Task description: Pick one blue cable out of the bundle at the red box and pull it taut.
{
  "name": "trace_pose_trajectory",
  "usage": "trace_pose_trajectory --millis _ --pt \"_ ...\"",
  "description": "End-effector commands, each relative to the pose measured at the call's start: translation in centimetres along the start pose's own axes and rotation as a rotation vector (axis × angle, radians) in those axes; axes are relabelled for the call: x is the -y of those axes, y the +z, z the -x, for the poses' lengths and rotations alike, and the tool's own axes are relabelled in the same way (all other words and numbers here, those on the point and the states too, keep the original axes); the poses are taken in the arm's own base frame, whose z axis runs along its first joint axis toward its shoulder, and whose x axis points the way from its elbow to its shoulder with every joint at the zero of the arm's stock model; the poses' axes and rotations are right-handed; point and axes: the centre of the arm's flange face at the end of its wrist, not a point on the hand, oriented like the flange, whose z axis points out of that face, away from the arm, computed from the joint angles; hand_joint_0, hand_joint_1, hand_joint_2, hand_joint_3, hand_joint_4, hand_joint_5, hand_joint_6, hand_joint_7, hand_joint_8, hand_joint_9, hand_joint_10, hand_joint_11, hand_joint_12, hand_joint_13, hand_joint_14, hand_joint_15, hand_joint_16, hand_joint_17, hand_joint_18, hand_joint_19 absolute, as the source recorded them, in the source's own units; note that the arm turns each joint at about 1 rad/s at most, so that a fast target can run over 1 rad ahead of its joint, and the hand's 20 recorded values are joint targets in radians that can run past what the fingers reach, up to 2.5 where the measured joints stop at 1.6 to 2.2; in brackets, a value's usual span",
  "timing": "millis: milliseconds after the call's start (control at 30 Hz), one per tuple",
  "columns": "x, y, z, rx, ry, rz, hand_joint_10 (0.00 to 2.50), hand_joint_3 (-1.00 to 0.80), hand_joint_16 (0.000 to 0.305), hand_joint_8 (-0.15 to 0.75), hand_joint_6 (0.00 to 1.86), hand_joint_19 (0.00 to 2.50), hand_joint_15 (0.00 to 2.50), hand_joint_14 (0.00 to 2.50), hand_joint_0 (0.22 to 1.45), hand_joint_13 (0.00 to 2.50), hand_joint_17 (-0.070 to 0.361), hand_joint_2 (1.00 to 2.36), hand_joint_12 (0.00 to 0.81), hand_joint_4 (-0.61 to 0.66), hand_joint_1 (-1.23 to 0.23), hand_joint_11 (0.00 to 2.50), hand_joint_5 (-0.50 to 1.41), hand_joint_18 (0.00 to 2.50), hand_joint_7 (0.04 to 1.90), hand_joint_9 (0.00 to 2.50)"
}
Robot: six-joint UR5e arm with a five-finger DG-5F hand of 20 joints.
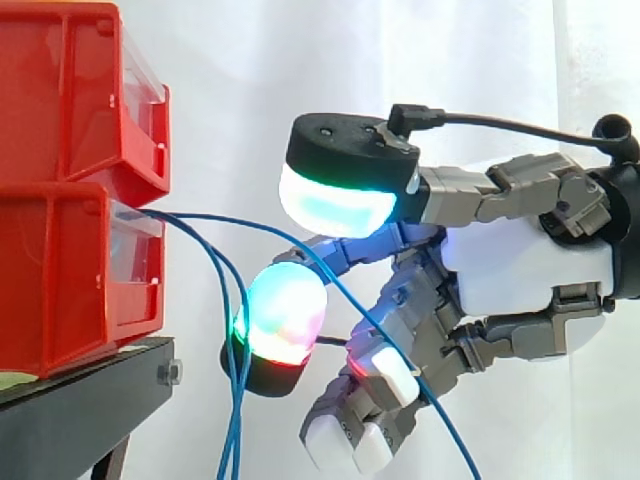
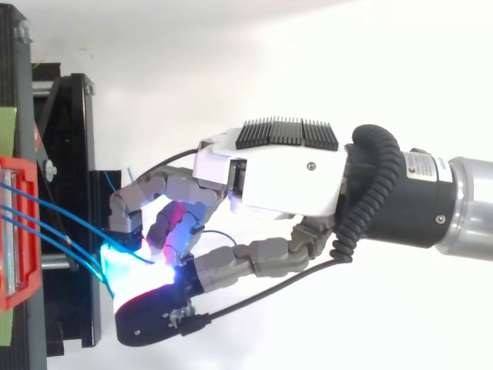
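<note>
Several thin blue cables leave the front of the lower red bin [image 1: 60, 280]. One blue cable [image 1: 230, 221] arcs away to the right, runs through my hand [image 1: 520, 270] and drops off below it; it is slack. The other cables [image 1: 233, 420] hang straight down beside the stand. My hand comes in from the right with its fingers curled round the separated cable. The cyan-glowing thumb pad [image 1: 335, 205] sits above a green and red finger pad [image 1: 285, 310]. In the top view the hand [image 2: 285, 181] reaches to where the cables [image 2: 54, 231] come from the bin [image 2: 15, 231].
A second red bin [image 1: 70, 90] is stacked on the lower one, both on a black stand [image 1: 90, 390] at the left. A white curtain hangs behind. Open space lies to the right of the bins, around the arm.
</note>
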Motion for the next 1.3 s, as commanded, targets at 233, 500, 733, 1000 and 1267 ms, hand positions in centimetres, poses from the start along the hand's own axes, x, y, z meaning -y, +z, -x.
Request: trace_pose_trajectory --millis 233,500,733,1000,1267 --pt "-0.4 -0.5 1.2 0.000 -0.005 -0.020 0.01 -0.35 0.050 0.379 0.74 0.48 0.44 0.01 0.57 0.79 0.111 1.01 0.396 0.09 -0.53 0.86 -0.08 0.66 1.05 1.17" --pt "-1.0 -1.5 1.7 -0.015 -0.020 -0.063 0.01 -0.33 0.052 0.390 0.80 0.45 0.44 0.02 0.58 0.80 0.118 1.01 0.413 0.13 -0.58 0.85 -0.11 0.69 0.91 1.16" --pt "-1.1 -1.7 2.2 -0.009 -0.020 -0.067 0.01 -0.34 0.049 0.376 0.80 0.45 0.44 0.01 0.57 0.79 0.110 1.01 0.399 0.12 -0.62 0.87 -0.11 0.68 0.92 1.14" --pt "-2.2 -2.0 2.7 -0.004 -0.020 -0.055 0.01 -0.29 0.051 0.394 0.86 0.44 0.43 0.01 0.58 0.81 0.115 1.01 0.410 0.11 -0.67 0.90 -0.13 0.71 0.90 1.14" --pt "-3.4 -2.7 3.6 -0.001 -0.022 -0.054 0.01 -0.32 0.050 0.392 0.91 0.46 0.44 0.01 0.56 0.79 0.112 1.01 0.404 0.13 -0.66 0.93 -0.15 0.69 0.89 1.12"
